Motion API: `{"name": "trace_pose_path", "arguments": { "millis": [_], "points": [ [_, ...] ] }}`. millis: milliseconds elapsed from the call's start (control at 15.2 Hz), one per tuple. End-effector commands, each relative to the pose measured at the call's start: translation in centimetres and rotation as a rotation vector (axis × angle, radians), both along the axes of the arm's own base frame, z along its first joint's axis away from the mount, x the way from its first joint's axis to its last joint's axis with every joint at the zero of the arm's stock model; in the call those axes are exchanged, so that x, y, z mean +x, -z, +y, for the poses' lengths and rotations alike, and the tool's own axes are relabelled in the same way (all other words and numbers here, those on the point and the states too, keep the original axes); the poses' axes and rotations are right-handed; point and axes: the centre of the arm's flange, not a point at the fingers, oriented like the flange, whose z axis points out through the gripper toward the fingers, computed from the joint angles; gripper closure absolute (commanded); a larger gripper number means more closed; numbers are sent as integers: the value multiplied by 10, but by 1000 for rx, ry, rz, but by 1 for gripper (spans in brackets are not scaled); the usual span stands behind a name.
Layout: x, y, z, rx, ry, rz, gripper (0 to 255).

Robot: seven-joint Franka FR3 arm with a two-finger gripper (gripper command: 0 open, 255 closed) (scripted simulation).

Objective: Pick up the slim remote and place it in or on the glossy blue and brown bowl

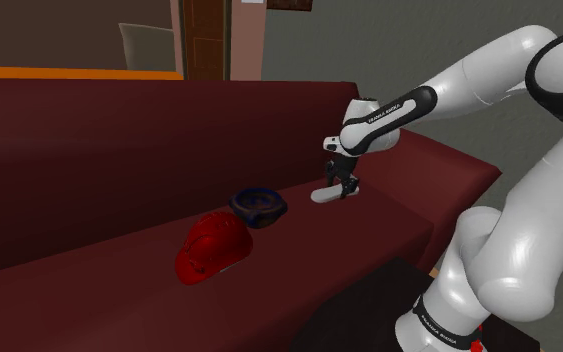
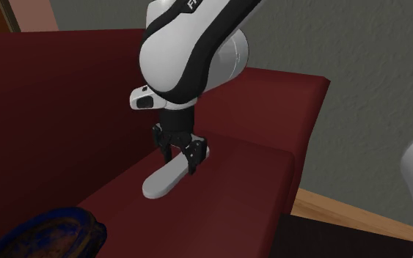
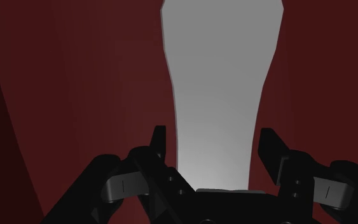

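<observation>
Reaching down onto the sofa (image 1: 89,140).
Red helmet (image 1: 212,247) and blue bowl (image 1: 259,205) sit just beside each other; the grey remote (image 2: 161,182) lies further along the seat, gripper (image 3: 213,137) spread apart either side of it, not squeezing.

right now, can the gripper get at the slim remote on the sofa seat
Likely yes: the gripper is right over one end of the pale grey remote, its open fingers standing on either side of it, and nothing on the dark red sofa seat lies between them.
</observation>
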Motion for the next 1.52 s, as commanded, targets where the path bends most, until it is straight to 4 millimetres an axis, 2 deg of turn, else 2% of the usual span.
{"name": "trace_pose_path", "arguments": {
  "millis": [0, 858, 1452],
  "points": [
    [0, -11, 0, -1, 0, 0, 255],
    [0, -77, 0, -1, 0, 0, 255],
    [65, -79, 99, -1, 0, 0, 255]
  ]
}}
